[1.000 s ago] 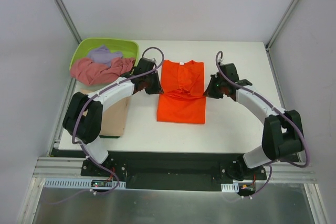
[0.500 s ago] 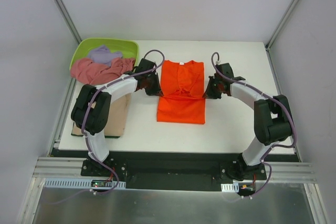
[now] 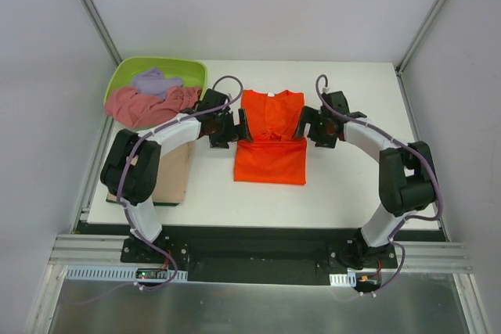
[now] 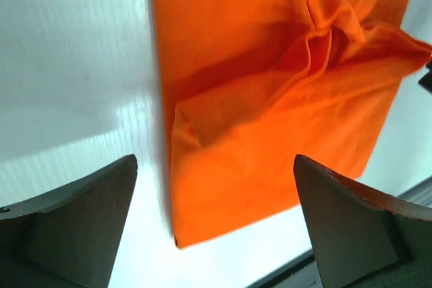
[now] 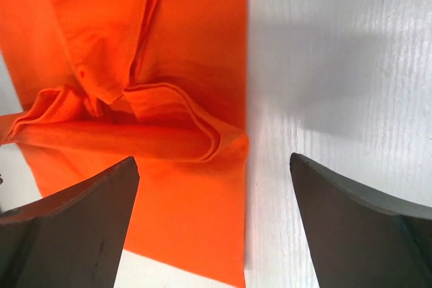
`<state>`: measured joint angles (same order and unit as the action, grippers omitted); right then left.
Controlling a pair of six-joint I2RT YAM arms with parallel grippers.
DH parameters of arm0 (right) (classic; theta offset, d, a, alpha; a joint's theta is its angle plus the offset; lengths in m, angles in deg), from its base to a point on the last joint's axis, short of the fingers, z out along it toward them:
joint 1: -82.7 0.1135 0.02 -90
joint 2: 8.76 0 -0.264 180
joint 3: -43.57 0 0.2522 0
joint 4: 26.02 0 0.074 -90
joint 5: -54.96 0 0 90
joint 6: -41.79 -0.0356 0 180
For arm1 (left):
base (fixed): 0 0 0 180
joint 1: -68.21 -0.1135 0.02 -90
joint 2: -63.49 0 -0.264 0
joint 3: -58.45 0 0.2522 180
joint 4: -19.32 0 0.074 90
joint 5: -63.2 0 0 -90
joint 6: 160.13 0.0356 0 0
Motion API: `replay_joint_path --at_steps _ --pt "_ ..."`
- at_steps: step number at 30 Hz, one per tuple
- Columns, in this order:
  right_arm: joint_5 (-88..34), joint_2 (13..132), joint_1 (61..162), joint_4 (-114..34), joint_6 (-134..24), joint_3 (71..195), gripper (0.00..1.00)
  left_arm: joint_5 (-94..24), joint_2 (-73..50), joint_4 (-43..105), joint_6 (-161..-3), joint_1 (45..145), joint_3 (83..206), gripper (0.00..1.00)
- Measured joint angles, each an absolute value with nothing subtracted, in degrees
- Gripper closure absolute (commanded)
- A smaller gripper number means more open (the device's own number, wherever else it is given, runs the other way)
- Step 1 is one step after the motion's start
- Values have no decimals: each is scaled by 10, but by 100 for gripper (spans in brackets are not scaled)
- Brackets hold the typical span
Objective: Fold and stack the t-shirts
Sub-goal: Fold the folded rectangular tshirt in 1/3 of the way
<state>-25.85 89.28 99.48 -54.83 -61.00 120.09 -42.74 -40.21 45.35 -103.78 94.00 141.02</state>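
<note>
table point(image 3: 352, 185): white, flat | centre: orange shirt point(image 3: 271, 142), lies spread, sleeves folded in, a bunched ridge of cloth across its middle | left side, near edge: tan shirt point(image 3: 172, 177), folded flat, apart from the orange one, bare table between | far left corner: green tub point(image 3: 168, 63), upright

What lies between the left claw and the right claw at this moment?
The orange t-shirt, with a bunched fold across its middle. The top view shows the left claw and right claw open at its side edges.
</note>
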Motion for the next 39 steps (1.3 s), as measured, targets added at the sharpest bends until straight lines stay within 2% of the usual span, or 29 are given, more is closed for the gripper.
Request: replay_joint_path --at_steps 5,10,13,18,23,28,34,39 --pt "-265 831 1015 -552 -607 1183 4 -431 -304 451 -1035 940 1344 1" --pt "-262 777 1083 -550 -600 1158 4 -425 -157 427 -1036 940 1235 1" --pt "-250 775 1117 -545 -600 1148 4 -402 -64 423 -1043 940 1146 1" --pt "-245 817 1159 -524 -602 1146 4 -389 21 429 -1062 940 1057 1" --pt "-253 886 1184 -503 -606 1168 4 -386 66 428 -1071 940 1012 1" --pt "-290 944 1181 -493 -597 1244 4 -387 78 429 -1072 940 993 1" --pt "-301 1016 1160 -466 -579 1371 4 -388 86 428 -1074 940 986 1" --pt "-280 1025 1126 -460 -577 1387 4 -387 101 428 -1078 940 984 1"
